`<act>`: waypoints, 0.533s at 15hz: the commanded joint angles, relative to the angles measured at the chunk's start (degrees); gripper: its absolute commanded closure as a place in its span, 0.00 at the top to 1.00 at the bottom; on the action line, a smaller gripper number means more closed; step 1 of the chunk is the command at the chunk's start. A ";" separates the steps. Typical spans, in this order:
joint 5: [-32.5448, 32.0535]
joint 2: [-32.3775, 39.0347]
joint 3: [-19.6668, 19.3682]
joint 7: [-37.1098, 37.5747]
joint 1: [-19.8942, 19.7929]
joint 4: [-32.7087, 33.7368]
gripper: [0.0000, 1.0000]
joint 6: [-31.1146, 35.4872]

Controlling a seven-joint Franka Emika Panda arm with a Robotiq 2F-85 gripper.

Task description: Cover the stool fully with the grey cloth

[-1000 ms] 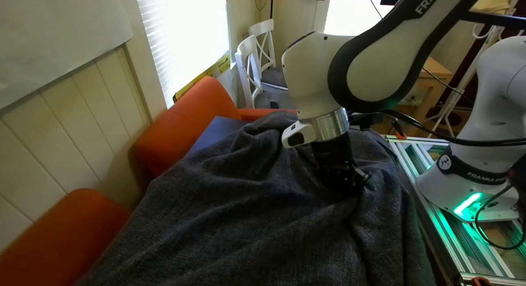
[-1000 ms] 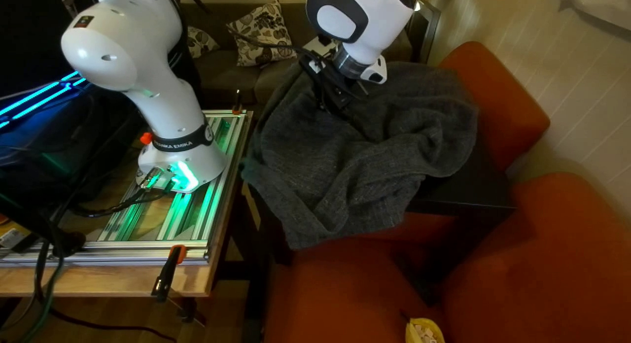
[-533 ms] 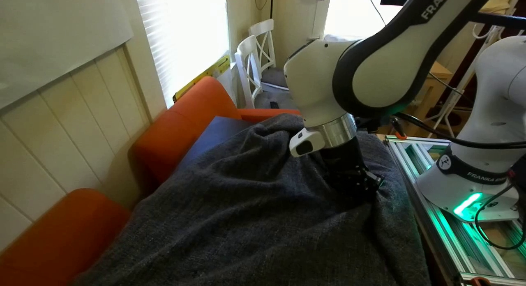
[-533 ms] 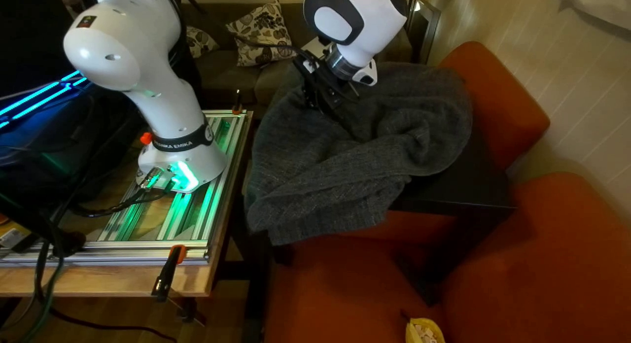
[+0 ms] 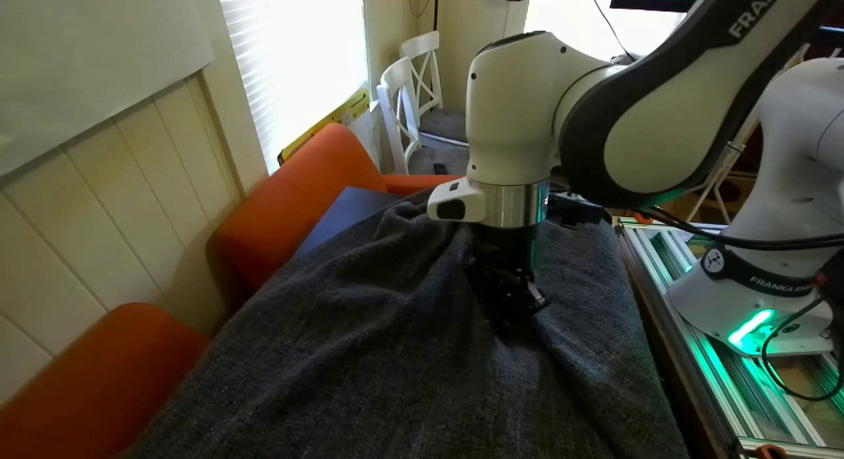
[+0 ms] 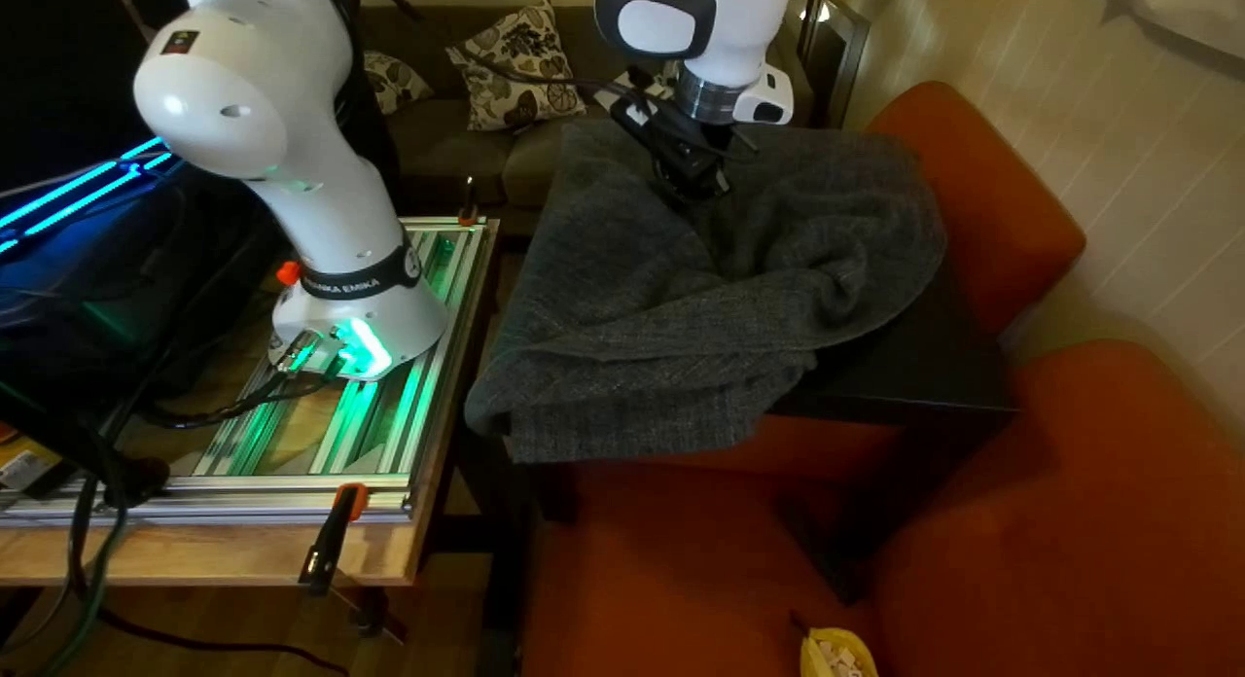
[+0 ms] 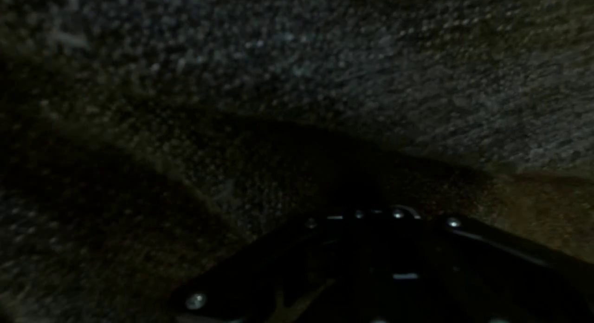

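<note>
The grey cloth (image 5: 369, 353) is dark, fuzzy and folded, and lies over a black table (image 6: 905, 375) in both exterior views (image 6: 642, 337). Its near edge hangs over the table's front in an exterior view. The orange seat (image 6: 671, 580) shows below and beside that table, with padded parts along the wall (image 5: 310, 195); the cloth hides some of it. My gripper (image 5: 513, 317) points down into the cloth in both exterior views (image 6: 695, 193). In the wrist view its dark fingers stand close together, with cloth bunched around them; the fingertips are buried in shadow.
The robot base (image 6: 360, 317) stands on a metal frame beside the cloth, with a clamp (image 6: 336, 541) at its corner. White chairs (image 5: 399, 109) stand by the window. A yellow bowl (image 6: 838, 653) sits on the orange seat. A sofa (image 6: 467, 152) stands behind.
My gripper first moved toward the robot base, then back away from it and became more upright. The cloth shifted with it; its near hanging edge went from a pointed corner to a straighter, broader fold.
</note>
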 commanded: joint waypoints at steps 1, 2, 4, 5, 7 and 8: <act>-9.50 2.69 -0.51 10.73 0.50 -0.42 0.00 11.18; -13.53 3.23 -0.75 14.46 0.35 -0.45 0.00 12.76; -21.53 3.05 -1.31 21.46 0.02 0.29 0.00 10.31; -23.70 1.74 -1.35 22.96 -0.05 1.01 0.00 6.57; -17.06 -1.37 -0.79 16.69 -0.17 3.48 0.28 -2.22; -15.88 -3.62 -1.35 15.84 -0.55 4.66 0.33 -4.74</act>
